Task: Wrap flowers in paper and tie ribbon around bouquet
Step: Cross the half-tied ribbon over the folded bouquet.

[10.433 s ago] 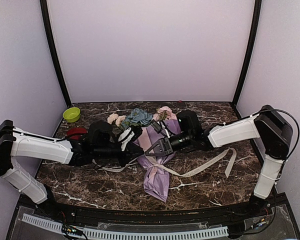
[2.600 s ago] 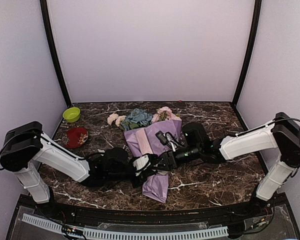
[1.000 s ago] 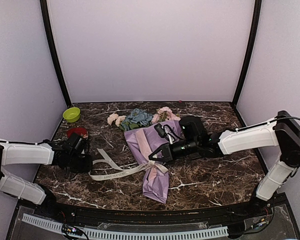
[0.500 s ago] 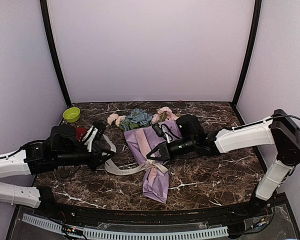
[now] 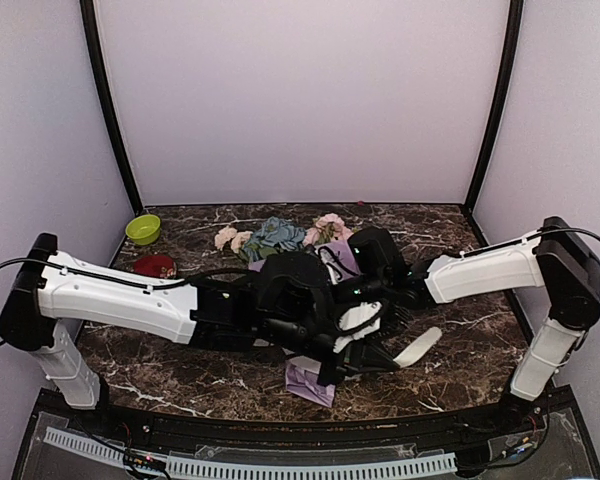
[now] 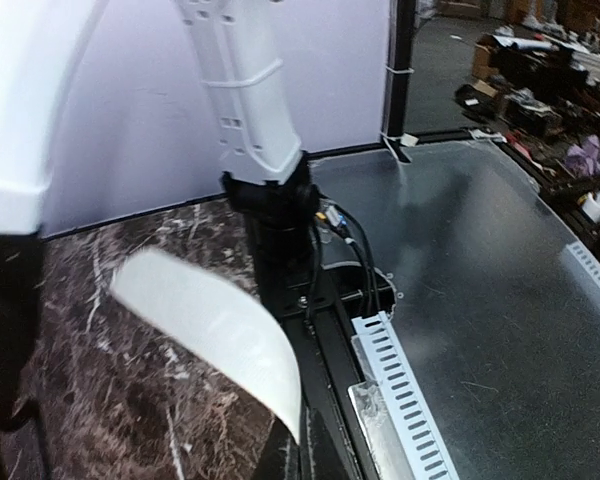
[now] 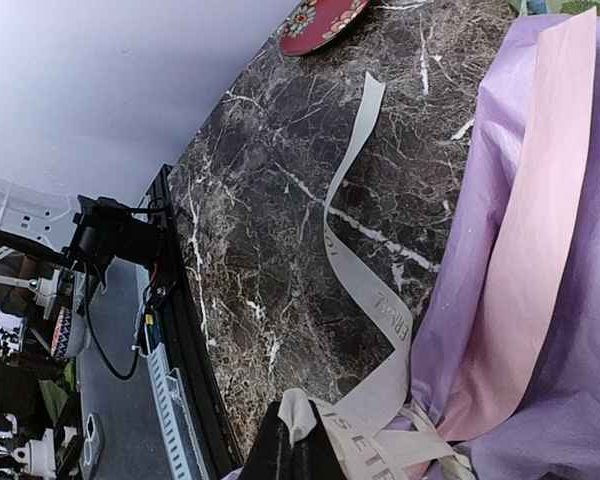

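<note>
While the left arm lies stretched across the bouquet [image 5: 310,381], its end effector [image 5: 378,360] is clamped narrow on the ribbon [image 5: 420,347], whose free end sticks out rightward over the tabletop [image 5: 460,375]. The right end effector [image 7: 298,450] pinches the ribbon where it bunches against the lilac paper [image 7: 570,250]. The flowers [image 5: 275,235] show at the bouquet's far end.
</note>
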Controlling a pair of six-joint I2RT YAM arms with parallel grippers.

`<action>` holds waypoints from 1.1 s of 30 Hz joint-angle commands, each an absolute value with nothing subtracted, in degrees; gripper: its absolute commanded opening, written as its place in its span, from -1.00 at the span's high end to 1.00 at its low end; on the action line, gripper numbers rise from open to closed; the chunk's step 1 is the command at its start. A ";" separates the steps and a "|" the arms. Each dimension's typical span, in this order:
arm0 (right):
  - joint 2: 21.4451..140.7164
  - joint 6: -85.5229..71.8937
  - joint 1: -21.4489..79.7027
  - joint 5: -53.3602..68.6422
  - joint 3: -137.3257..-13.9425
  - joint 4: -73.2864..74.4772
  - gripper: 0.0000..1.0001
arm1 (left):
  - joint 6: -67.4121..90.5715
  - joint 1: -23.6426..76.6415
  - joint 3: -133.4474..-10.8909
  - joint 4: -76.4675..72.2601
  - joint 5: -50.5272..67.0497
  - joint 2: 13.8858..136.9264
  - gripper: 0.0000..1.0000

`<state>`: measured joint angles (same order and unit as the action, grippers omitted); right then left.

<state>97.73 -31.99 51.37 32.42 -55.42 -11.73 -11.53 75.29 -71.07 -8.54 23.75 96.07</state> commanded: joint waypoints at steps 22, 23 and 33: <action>98.61 -26.12 50.90 34.06 -58.96 -7.59 1.00 | -31.42 77.81 -72.37 -4.22 4.65 93.66 -0.33; 98.70 -26.11 50.89 33.96 -59.10 -7.63 1.00 | -30.99 77.69 -69.48 -6.95 4.56 91.18 -0.34; 98.52 -30.94 51.44 32.35 -60.07 -8.68 1.00 | -5.63 63.64 -43.61 -31.16 -8.01 72.84 -0.25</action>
